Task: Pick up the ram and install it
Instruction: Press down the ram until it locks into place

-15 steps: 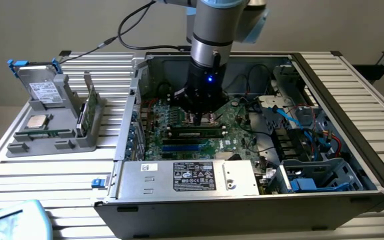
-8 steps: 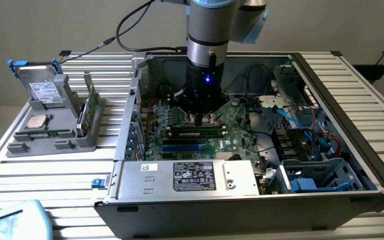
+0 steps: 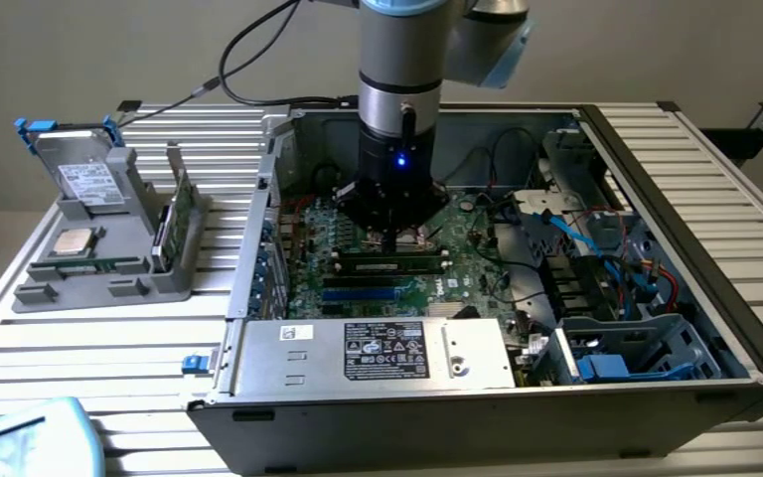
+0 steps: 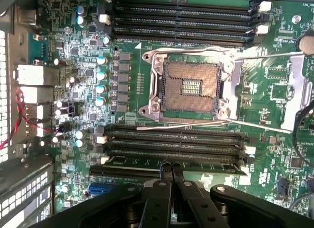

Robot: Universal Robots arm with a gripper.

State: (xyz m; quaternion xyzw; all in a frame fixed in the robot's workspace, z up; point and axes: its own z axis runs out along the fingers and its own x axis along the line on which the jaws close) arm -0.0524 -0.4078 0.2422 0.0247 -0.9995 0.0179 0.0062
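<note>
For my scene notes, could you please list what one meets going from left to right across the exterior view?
Blue-clipped drive → grey holder → a green board standing in the holder → tool over the ram → blue cables → blue drive cage.

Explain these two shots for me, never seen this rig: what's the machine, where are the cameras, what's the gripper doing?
A single robot arm reaches into an open desktop computer case on a slatted table. One picture is from a camera off the arm; the other is from the wrist, looking down at the motherboard with its empty processor socket. The gripper has its jaws shut, tips resting on the ram, which lies in a memory slot. In the exterior view's left, a grey holder carries a processor chip and a drive with blue clips.
</note>
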